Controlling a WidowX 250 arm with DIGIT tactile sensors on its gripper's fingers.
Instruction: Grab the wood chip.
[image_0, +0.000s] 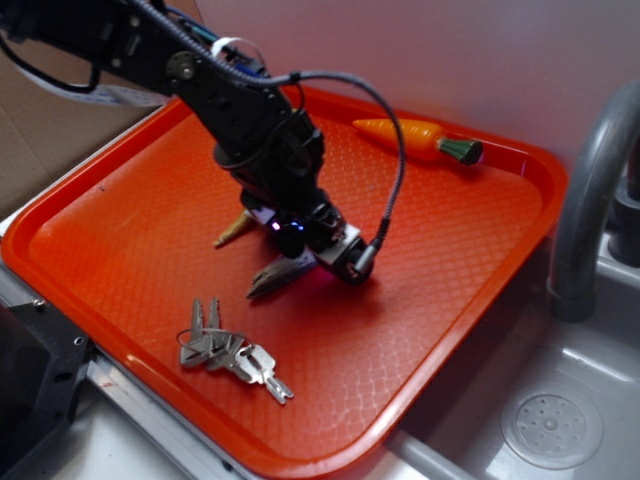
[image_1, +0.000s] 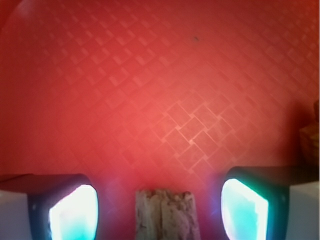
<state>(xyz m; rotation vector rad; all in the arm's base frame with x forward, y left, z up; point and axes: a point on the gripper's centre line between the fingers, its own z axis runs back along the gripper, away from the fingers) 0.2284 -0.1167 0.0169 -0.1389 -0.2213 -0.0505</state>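
Looking down past the wrist, we saw our gripper (image_1: 160, 210) spread wide, one glowing fingertip (image_1: 75, 212) at the lower left and the other at the lower right, and the wood chip (image_1: 166, 215) sat squarely in the gap between them. Neither pad touched it: red tray showed on both sides of the chip, so nothing was grasped. The chip looked pale, rough and grainy from up close, its blunt end pointing toward the middle of the picture.

From the outside view we had the gripper (image_0: 300, 262) low over the orange tray (image_0: 480, 300), the black arm reaching in from the upper left with a grey cable looping over it. The wood chip (image_0: 275, 278) lay flat on the tray, one end under the gripper, its tapered tip sticking out toward the lower left. Whether the fingers reached the tray surface, we could not tell from that angle.

Just behind the arm, a tan pointed shell (image_0: 233, 231) poked out to the left, close to the chip but apart from it; a blurred tan edge (image_1: 310, 142) at the right of the wrist view may have been the same shell. Nearer the front edge of the tray lay a bunch of keys (image_0: 232, 352). Far off at the back rim rested a toy carrot (image_0: 415, 137) with a green top. To the right of the tray stood a grey faucet (image_0: 590, 190) over a sink (image_0: 560, 425).
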